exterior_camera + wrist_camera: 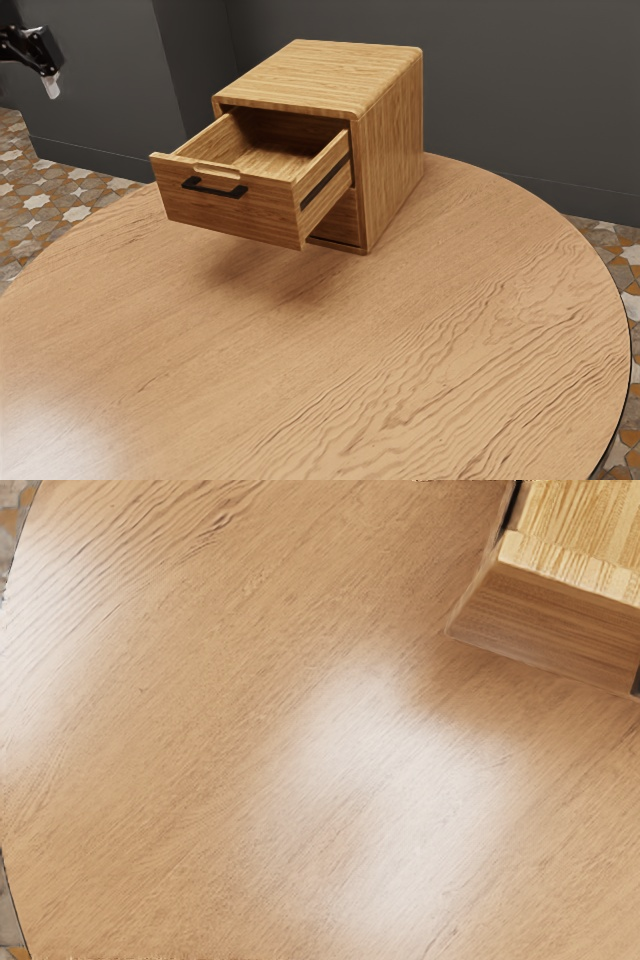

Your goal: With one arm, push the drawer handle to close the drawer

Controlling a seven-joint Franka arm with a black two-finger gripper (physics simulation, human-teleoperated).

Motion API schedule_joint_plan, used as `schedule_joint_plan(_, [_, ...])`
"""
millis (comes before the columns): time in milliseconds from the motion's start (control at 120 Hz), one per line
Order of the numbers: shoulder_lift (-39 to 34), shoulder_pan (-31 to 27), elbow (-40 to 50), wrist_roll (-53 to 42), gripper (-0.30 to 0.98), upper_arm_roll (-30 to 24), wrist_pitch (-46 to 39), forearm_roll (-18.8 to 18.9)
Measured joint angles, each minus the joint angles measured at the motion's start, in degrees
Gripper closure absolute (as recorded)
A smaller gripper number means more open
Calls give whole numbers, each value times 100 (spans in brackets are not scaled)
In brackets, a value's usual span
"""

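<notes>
At the exterior view's upper left edge hangs my gripper (52, 84), in the air and well apart from the drawer; its state cannot be made out. The wooden drawer (240, 214) stands pulled far out of its cabinet, with a black bar handle (216, 190) across its front. In the wrist view, a corner of the drawer (560, 625) appears at the upper right, and a dark bit of the handle (636, 683) is cut off by the picture's edge.
The wooden cabinet (395, 150) rests on a round wooden table (400, 360). Dark grey walls (520, 100) stand behind it. A patterned tile floor (40, 190) lies beyond the table's curved edge.
</notes>
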State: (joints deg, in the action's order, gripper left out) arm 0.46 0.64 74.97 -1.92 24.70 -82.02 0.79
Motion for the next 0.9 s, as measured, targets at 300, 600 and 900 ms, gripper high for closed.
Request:
schedule_joint_plan(300, [-385,-517,-1268,-7,2,-130,301,-37])
schedule_joint_plan(600, [-873,1311,-138,-8,3,-188,486,-421])
schedule_joint_plan(900, [-4275,-225,5545,2,2,-1421,-1083,-280])
